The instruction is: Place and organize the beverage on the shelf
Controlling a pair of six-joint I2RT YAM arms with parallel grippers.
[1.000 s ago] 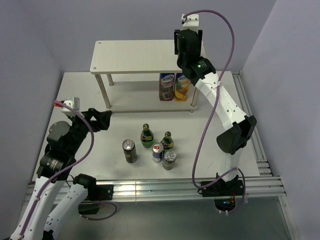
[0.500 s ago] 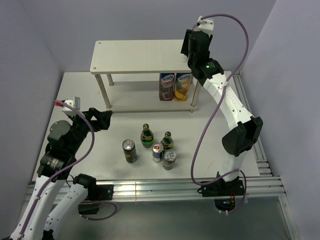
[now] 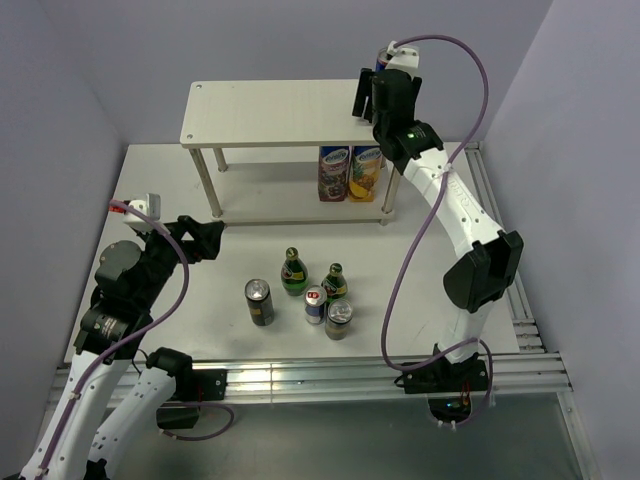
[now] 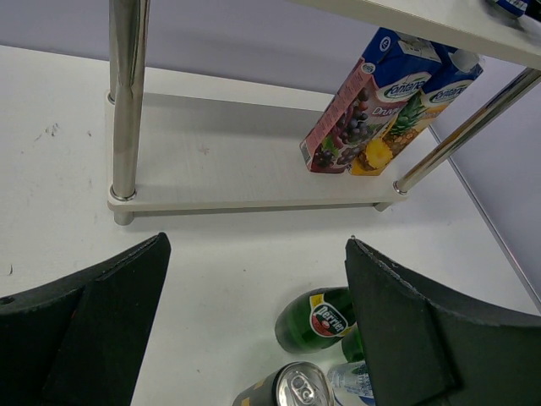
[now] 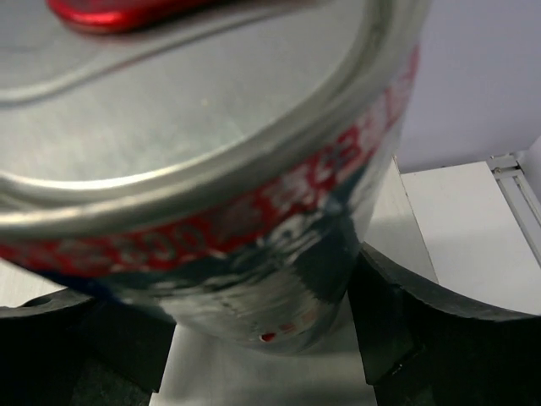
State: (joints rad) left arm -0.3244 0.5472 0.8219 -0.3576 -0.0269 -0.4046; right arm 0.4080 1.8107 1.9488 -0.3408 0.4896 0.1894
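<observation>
White table (image 3: 270,255), lilac walls (image 3: 100,60); right claw (image 5: 254,347) grips a can (image 5: 211,169), left claw (image 4: 254,330) gapes empty.

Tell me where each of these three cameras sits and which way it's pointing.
Top external: above and behind, looking down on table, shelf, both arms.
Left wrist: low, facing the shelf's lower board; the open left gripper frames it.
Right wrist: close on the blue-and-silver can in the right gripper.
Shared: juice cartons show in top and left wrist views.
</observation>
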